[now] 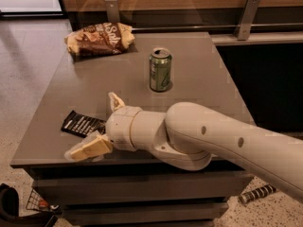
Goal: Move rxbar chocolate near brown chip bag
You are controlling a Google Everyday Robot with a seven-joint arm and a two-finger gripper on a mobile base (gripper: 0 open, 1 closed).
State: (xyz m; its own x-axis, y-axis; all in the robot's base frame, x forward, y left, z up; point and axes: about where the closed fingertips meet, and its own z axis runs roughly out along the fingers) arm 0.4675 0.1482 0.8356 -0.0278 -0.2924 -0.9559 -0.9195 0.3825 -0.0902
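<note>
The rxbar chocolate (81, 124) is a flat black wrapper with white lines, lying near the table's front left edge. The brown chip bag (98, 38) sits at the far left corner of the table, well apart from the bar. My gripper (100, 125) hangs just right of the bar, low over the table. Its fingers are spread wide, one finger (89, 148) toward the front edge and the other (115, 100) toward the back. The bar's right end lies between them and nothing is held.
A green drink can (160, 69) stands upright in the middle of the grey table (199, 84). My white arm reaches in from the right across the front edge. A dark counter with metal brackets runs behind. Small objects lie on the speckled floor.
</note>
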